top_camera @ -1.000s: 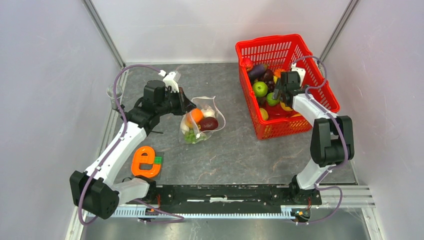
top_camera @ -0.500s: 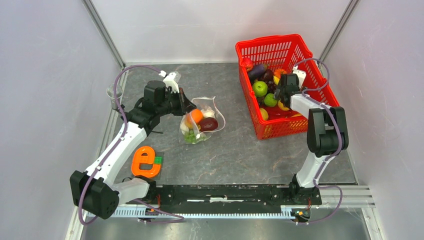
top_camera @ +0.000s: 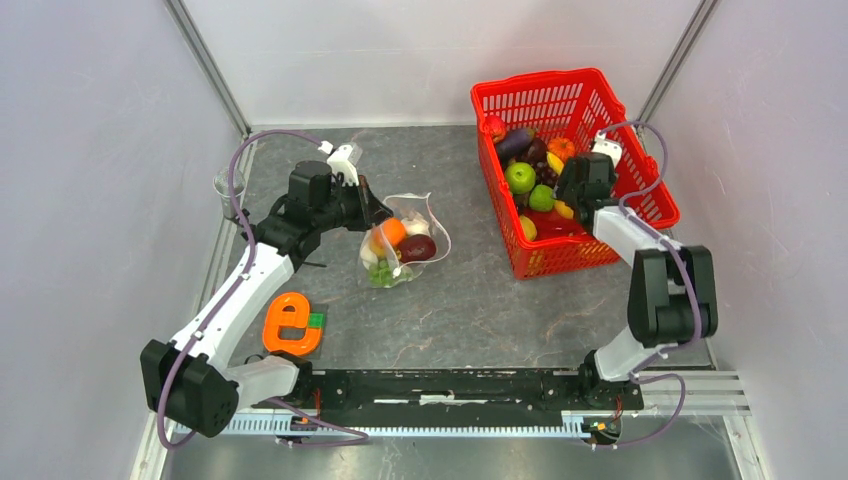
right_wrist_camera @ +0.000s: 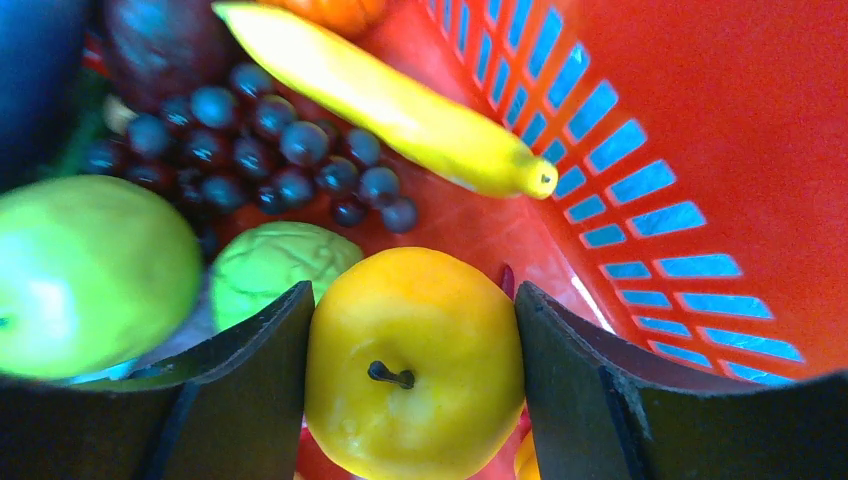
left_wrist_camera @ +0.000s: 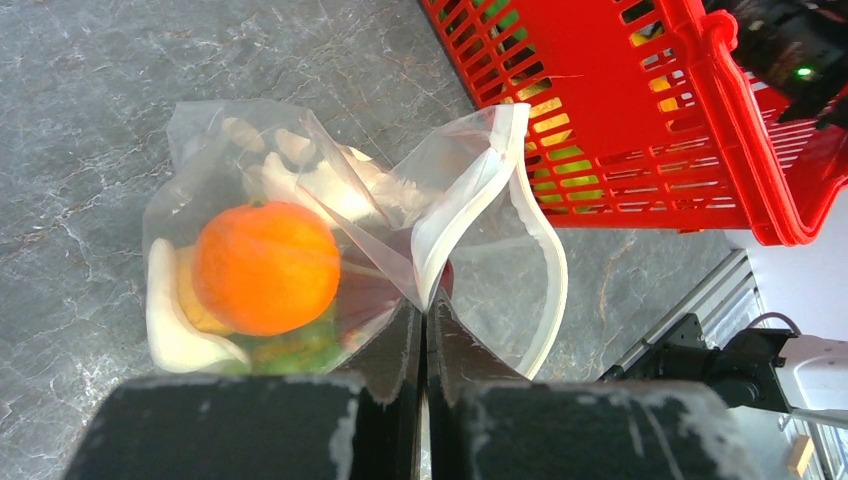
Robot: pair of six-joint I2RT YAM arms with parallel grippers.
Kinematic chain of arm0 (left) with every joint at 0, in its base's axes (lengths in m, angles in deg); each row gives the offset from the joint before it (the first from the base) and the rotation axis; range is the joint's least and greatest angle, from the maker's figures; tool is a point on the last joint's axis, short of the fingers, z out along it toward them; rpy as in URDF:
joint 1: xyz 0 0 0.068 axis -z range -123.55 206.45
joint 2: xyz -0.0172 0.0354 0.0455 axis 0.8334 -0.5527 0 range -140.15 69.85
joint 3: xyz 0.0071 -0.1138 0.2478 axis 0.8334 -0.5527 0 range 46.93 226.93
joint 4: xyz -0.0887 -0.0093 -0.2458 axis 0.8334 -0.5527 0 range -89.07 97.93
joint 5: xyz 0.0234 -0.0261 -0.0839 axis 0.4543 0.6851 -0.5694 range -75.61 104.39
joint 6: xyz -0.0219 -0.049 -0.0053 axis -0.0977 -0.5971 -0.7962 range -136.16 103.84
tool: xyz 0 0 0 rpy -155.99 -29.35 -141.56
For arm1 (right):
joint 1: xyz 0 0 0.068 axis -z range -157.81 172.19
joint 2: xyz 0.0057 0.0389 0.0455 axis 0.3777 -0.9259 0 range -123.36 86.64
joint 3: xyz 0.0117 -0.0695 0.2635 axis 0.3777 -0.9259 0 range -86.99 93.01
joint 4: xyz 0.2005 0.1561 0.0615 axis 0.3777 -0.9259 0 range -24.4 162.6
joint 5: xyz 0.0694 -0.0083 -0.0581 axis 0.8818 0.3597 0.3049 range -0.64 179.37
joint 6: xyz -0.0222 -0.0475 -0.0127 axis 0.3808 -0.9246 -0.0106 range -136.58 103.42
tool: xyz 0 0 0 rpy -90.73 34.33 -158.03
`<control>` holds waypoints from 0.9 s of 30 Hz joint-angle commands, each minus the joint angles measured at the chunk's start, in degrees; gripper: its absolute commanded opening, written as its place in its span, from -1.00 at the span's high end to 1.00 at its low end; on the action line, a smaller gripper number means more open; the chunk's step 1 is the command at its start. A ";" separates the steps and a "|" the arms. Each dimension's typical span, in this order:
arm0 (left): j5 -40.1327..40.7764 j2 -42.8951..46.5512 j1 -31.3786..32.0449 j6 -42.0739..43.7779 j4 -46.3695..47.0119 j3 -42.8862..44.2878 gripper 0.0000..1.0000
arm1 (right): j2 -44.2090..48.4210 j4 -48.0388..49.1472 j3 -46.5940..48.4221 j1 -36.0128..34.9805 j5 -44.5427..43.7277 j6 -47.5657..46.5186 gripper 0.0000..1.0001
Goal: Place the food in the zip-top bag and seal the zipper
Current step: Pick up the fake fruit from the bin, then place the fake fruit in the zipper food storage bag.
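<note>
While the zip-top bag (top_camera: 405, 240) lies on the desk (top_camera: 470, 310) at centre-left of the top view, the left tool (left_wrist_camera: 422, 315) is clenched on a fold of its clear film right at the mouth. That hold props the opening up toward the red basket (top_camera: 560, 85) in the upper right. An orange fruit (left_wrist_camera: 265, 265) and some darker and green pieces already sit inside. The zipper (left_wrist_camera: 545, 270) curls open as a whitish strip along the right side of the left wrist view.

Inside the basket, the right tool (right_wrist_camera: 413, 300) straddles a yellow apple (right_wrist_camera: 415, 380), with a finger against each flank, so it looks gripped across its widest part. A green apple (right_wrist_camera: 90, 270) and dark grapes (right_wrist_camera: 260, 150) crowd its left side.

The apple is likely light, hollow and rigid. Its glossy round skin could squirt out of a grip set off-centre, so a hold across the middle suits it best.

The bag is the opposite: thin, limp and slick, with no shape of its own. It is best taken by the stiffer zipper strip or the film just beside it. Any pull on the film lower down would probably drag the contents or collapse the mouth.
</note>
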 commanded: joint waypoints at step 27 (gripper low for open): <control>-2.25 -1.02 0.15 -2.32 4.58 0.19 0.92 | 33.40 15.49 -7.51 -3.55 43.01 6.64 -0.16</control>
